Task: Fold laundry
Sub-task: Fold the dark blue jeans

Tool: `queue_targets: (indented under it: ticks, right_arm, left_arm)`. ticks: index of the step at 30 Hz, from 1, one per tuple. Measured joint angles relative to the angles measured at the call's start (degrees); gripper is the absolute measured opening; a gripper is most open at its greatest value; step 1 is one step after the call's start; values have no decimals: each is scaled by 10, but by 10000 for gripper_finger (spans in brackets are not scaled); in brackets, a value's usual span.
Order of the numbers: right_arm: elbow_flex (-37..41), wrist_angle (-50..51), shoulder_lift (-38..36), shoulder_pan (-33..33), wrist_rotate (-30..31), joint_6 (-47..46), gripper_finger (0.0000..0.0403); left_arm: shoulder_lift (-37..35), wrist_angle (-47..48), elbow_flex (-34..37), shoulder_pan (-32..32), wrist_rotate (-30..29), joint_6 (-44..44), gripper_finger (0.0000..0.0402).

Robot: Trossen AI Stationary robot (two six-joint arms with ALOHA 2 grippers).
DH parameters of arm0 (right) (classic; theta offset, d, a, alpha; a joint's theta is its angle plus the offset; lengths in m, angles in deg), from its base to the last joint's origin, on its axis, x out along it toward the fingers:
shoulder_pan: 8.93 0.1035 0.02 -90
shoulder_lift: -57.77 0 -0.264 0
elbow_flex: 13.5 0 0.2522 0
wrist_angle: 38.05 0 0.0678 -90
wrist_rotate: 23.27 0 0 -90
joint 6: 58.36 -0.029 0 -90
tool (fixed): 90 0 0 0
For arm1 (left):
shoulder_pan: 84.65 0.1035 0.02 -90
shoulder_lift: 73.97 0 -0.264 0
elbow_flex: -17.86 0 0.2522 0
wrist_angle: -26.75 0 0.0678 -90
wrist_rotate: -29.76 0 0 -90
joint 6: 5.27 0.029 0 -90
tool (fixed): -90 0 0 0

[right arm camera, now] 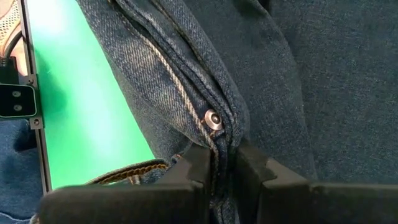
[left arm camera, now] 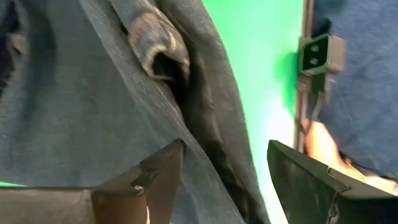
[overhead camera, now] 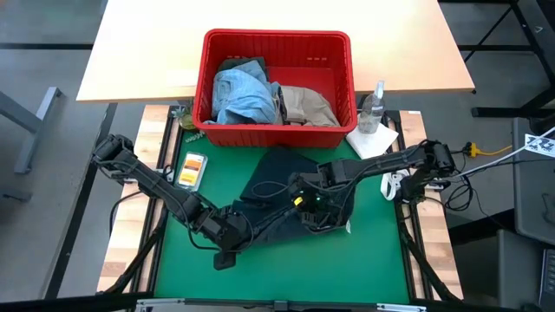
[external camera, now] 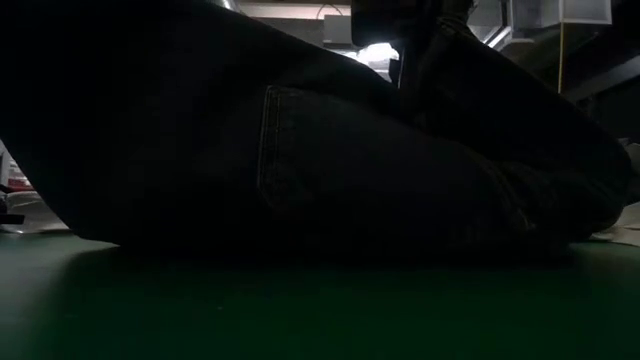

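Dark navy jeans (overhead camera: 279, 178) lie bunched in the middle of the green mat (overhead camera: 186, 260), and in the low view they (external camera: 330, 170) fill most of the picture. My right gripper (right arm camera: 235, 155) is at the heap's near right edge, shut on the denim. My left gripper (left arm camera: 224, 155) stands open at the jeans' near left edge (overhead camera: 236, 236), one finger over the cloth and one over the bare mat. Light blue denim (overhead camera: 238, 91) and a beige piece (overhead camera: 308, 104) lie in the red basket (overhead camera: 347, 52). My right gripper pinches a thick stitched seam of the jeans (right arm camera: 219, 140) between its two fingers, just below a metal rivet (right arm camera: 213, 119). The fingers slant down from above and lie across the seam. The cloth bunches up toward the hold while the rest lies on the mat. My left gripper: I cannot tell whether its fingers (left arm camera: 163, 174) touch the jeans' edge.
The red basket stands at the mat's far edge. A clear spray bottle (overhead camera: 374, 106) and a white cloth (overhead camera: 373, 140) sit at the far right, and a small orange-and-white packet (overhead camera: 191, 169) at the left. Bare mat shows along the near edge.
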Motion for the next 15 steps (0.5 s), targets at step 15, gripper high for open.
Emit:
queue_targets:
  ticks: [15]
  right_arm:
    - [0, 6, 0, 5, -22, 22, 40]
  left_arm:
    - [22, 17, 0, 4, -63, -19, 165]
